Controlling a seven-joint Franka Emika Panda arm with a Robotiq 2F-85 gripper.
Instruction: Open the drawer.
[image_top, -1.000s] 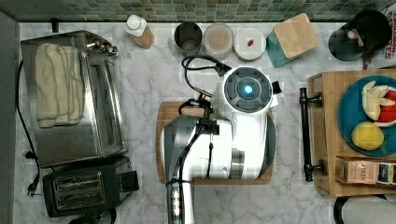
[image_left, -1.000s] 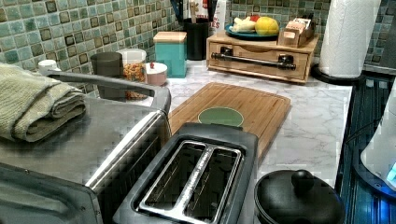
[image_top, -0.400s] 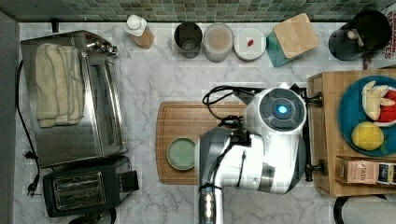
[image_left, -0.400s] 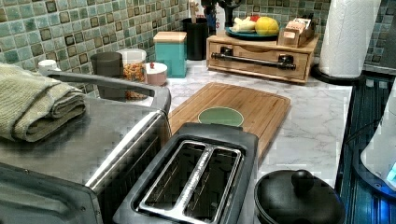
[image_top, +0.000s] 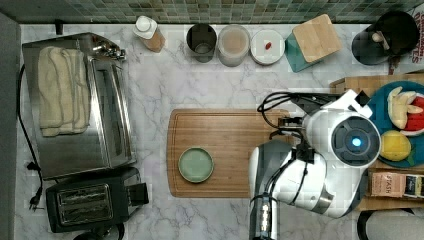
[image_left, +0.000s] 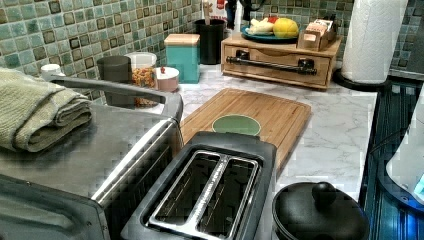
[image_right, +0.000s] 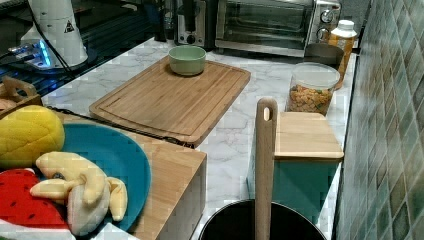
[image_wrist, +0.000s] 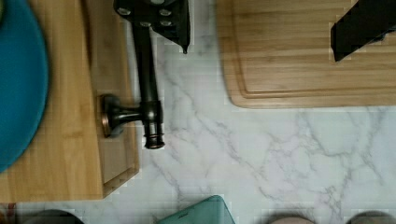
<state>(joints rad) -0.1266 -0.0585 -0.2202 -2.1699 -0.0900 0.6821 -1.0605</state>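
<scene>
Your arm (image_top: 320, 165) had swung right across the top view, over the drawer (image_left: 277, 62), shut, upper centre of the left view. The pincer (image_wrist: 261, 28) gaped wide, empty, one finger beside the handle (image_wrist: 147, 79).

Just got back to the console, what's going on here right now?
The Panda arm is reaching across the counter toward the wooden box unit on the top view's right. The wrist view looks down on the drawer and its black bar handle, with one finger right at the bar and the other far off over the cutting board, so the gripper is open. The drawer looks shut, nothing pulled yet. A green bowl sits on the board.
</scene>
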